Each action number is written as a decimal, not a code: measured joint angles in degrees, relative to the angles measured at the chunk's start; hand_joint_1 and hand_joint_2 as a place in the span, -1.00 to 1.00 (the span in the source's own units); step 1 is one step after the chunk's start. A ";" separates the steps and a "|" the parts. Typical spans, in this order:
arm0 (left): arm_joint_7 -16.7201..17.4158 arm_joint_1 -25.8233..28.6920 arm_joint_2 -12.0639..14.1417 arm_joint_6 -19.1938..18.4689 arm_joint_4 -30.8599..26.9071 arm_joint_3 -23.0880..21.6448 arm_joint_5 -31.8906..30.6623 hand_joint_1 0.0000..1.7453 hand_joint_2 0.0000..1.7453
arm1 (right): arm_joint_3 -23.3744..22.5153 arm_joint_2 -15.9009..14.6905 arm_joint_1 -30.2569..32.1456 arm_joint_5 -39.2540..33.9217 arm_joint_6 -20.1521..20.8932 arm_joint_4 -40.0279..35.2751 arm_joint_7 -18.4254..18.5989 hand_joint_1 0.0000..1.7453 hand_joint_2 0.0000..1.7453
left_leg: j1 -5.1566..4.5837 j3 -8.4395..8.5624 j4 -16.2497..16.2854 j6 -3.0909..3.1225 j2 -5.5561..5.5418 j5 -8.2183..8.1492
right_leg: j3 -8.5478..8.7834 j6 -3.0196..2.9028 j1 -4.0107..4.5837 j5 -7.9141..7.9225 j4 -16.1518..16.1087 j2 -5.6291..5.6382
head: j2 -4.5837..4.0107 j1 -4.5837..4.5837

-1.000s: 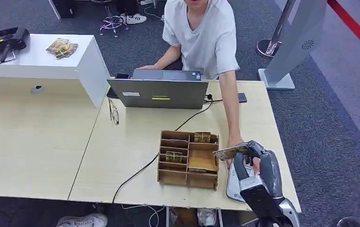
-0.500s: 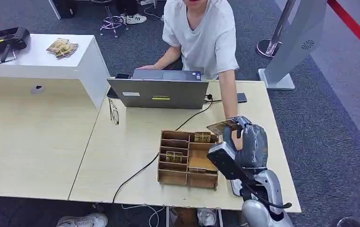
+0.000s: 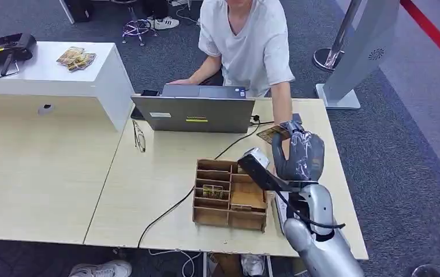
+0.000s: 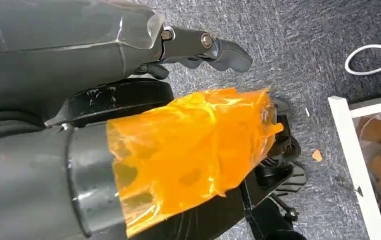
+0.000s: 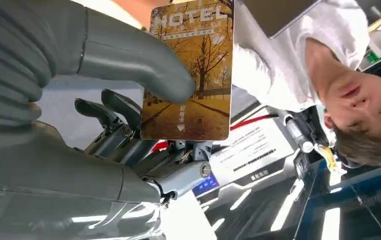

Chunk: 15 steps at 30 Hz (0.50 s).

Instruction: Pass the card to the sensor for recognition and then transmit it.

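My right hand (image 3: 298, 153) is raised over the table's right side, past the wooden box. It pinches a golden hotel card (image 3: 272, 134) between thumb and fingers. The right wrist view has the thumb (image 5: 143, 65) pressed across the card (image 5: 188, 70), whose printed face is turned to the camera. A person in a white shirt (image 3: 246, 40) sits behind the table, one forearm (image 3: 281, 107) stretched toward the card; I cannot tell whether their hand touches it. The flat white sensor pad (image 3: 279, 209) lies under my forearm. My left hand (image 4: 198, 45) hangs over the carpet, holding nothing.
A wooden compartment box (image 3: 229, 193) with several cards stands left of my right arm. A grey laptop (image 3: 194, 112), its cable (image 3: 171, 210), glasses (image 3: 140, 138) and a phone (image 3: 295, 119) lie on the table (image 3: 148, 190). A white counter (image 3: 44, 75) stands at the left.
My right hand has moved from over the sensor pad and carried the card away from me toward the person. The person's hand has drawn back with it.
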 joint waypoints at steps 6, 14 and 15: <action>0.04 -0.05 -0.02 -0.33 0.00 -0.70 -0.52 -1.00 -1.00 | -0.35 0.72 -2.20 1.94 0.18 3.04 1.11 1.00 1.00 | 0.00 0.00 0.00 0.00 -0.01 0.00 | 0.00 0.00 0.00 0.00 0.00 0.00 | 0.00 -0.02; 0.94 -0.49 -0.11 -0.13 0.00 -1.51 -0.83 -1.00 -1.00 | -1.27 1.68 -4.71 3.43 0.37 6.77 1.68 1.00 1.00 | 0.00 0.00 0.00 0.00 -0.01 0.01 | 0.00 0.01 0.00 0.01 0.00 -0.01 | 0.00 0.00; 0.96 -0.51 -0.11 -0.13 0.00 -1.53 -0.81 -1.00 -1.00 | -1.31 1.75 -4.90 3.78 0.35 7.10 1.72 1.00 1.00 | 0.00 0.00 0.01 0.00 -0.01 0.01 | 0.00 0.01 0.00 0.01 0.01 -0.01 | 0.00 0.00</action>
